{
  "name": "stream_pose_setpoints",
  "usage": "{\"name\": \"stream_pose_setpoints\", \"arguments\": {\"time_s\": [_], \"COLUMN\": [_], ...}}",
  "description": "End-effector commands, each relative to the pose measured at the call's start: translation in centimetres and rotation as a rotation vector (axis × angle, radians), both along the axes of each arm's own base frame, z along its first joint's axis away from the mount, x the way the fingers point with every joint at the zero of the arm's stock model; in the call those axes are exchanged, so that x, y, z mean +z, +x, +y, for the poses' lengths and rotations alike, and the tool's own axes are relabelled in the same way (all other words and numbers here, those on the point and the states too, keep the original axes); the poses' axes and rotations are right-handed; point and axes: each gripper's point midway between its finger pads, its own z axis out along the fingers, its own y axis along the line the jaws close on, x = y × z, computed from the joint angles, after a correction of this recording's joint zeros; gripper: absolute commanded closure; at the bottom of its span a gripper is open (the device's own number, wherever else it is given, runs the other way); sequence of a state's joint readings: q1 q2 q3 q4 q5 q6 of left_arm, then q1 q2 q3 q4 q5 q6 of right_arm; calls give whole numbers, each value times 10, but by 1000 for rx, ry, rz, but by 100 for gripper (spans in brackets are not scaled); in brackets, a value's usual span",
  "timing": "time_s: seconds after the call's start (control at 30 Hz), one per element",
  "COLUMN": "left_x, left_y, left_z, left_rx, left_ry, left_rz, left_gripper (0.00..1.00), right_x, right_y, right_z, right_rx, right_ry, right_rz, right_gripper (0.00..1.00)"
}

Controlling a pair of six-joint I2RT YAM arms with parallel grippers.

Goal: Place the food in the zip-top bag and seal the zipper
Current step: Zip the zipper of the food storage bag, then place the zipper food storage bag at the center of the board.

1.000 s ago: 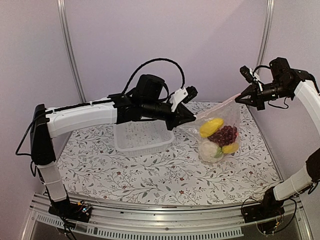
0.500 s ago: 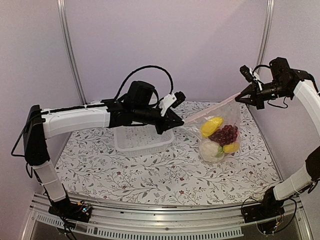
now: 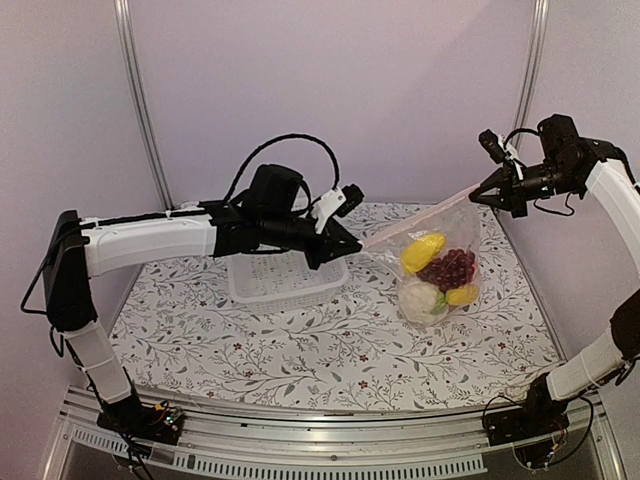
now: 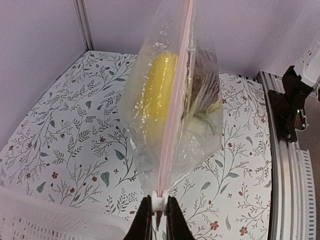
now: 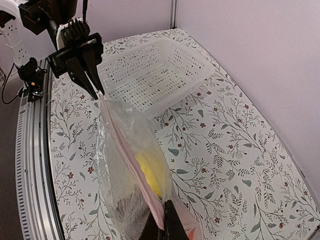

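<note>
Sealing step was judged to be in hand. Food point(image 3: 440, 272) was seen loaded inside the zip-top bag point(image 3: 465, 228), right of centre in the top view. Yellow pieces, dark grapes point(image 3: 452, 268) and white cauliflower point(image 3: 418, 298) were made out through the plastic.

Bag was hung by the zipper point(image 3: 415, 220), drawn taut in a line from frame centre up to the upper right. Left jaws were closed narrow on one end of it, at bottom centre of the left wrist view, with the strip point(image 4: 173, 110) running up-frame as one pink line. Right jaws were pinched fully on the opposite end, at bottom centre of the right wrist view point(image 5: 129, 152).

Whether the bag's bottom touched the worktop point(image 3: 300, 350) could not be told.

Strip read as pressed together along its visible length, but a small gap could not be ruled out. Next move was judged to call for a seal check. After that both ends of the bag would be released while still held up above the worktop.
</note>
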State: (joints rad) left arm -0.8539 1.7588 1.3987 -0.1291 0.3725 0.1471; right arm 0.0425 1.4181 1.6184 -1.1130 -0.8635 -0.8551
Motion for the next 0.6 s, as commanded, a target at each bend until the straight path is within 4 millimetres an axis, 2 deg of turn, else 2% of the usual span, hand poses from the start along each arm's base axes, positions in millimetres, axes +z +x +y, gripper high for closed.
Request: {"name": "stream_pose_setpoints", "arguments": {"time_s": [0.0,0.07,0.1,0.2,0.3,0.37,0.47,0.57], "left_x": [-9,2,16,41,58,66,58,29], "left_y": [29,47,58,85,107,115,113,98], "left_z": [17,11,6,-3,-5,-3,-2,-4], "left_rx": [58,64,65,78,99,102,82,25], "left_ry": [44,21,-2,-20,-30,-38,-21,3], "left_rz": [46,28,7,-50,-97,-115,-115,-47], "left_gripper": [97,97,98,98,99,99,99,98], "right_x": [28,35,37,52,69,68,50,7], "right_y": [28,44,56,83,99,103,96,80], "right_z": [-9,-9,-10,-9,-7,-5,-3,-4], "right_rx": [-39,-59,-73,-81,-73,-58,-22,5], "right_ry": [33,45,56,77,99,111,101,58], "right_rz": [-131,-168,-173,-222,-254,-253,-250,-217], "right_gripper": [100,100,100,100,100,100,100,98]}}
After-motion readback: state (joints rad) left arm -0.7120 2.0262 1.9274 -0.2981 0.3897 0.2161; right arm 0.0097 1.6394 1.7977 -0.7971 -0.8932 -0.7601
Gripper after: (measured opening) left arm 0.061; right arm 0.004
